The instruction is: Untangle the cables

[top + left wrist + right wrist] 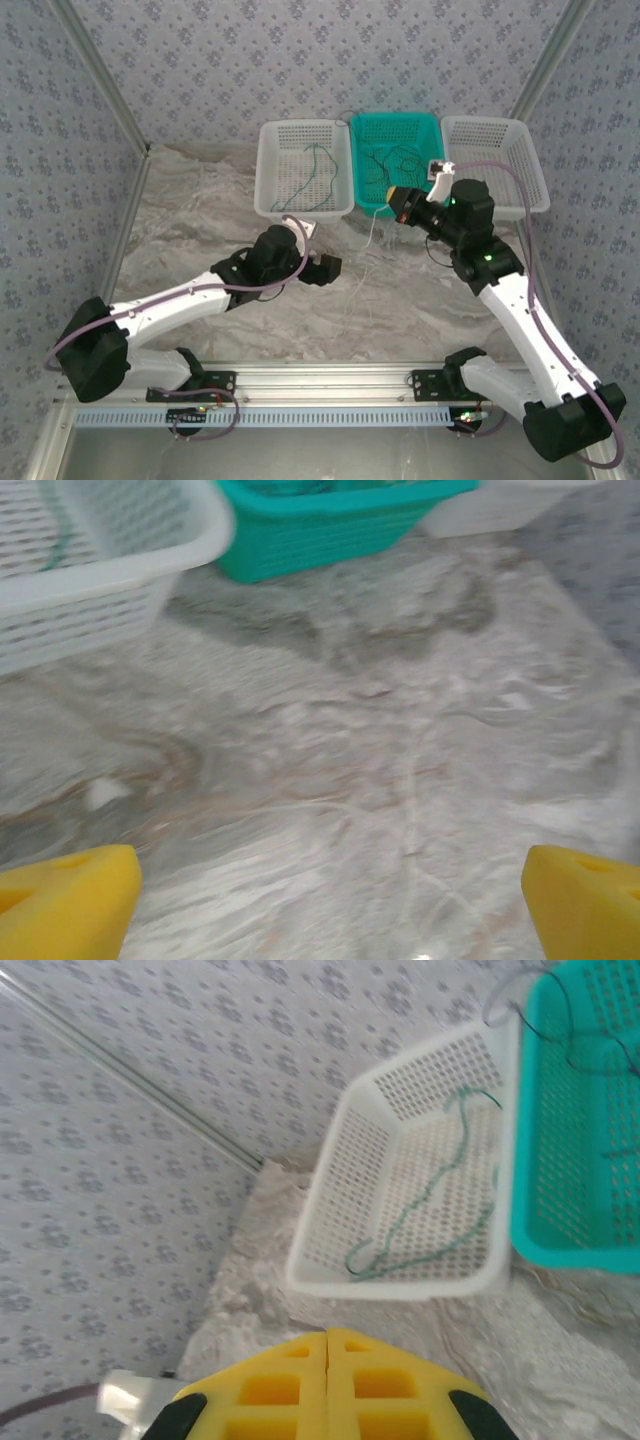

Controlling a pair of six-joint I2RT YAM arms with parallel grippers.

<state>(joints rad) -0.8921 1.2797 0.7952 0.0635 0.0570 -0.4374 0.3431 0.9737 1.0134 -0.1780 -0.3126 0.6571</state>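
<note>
A dark green cable [322,170] [430,1230] lies looped in the left white basket [270,190] [390,1285]. Dark thin cables [395,160] sit tangled in the teal basket [425,125] [570,1160]. A whitish cable [371,235] [411,810] hangs from my right gripper's fingertips down onto the table. My right gripper [398,205] [327,1338] hovers at the teal basket's front edge, jaws pressed shut on the whitish cable. Over the table in front of the white basket, my left gripper [325,268] [325,910] stands wide open and empty, just left of the whitish cable.
A second white basket [525,160] [490,510] stands right of the teal one. The three baskets line the back of the marbled table [200,220]. Patterned walls close in the back and both sides.
</note>
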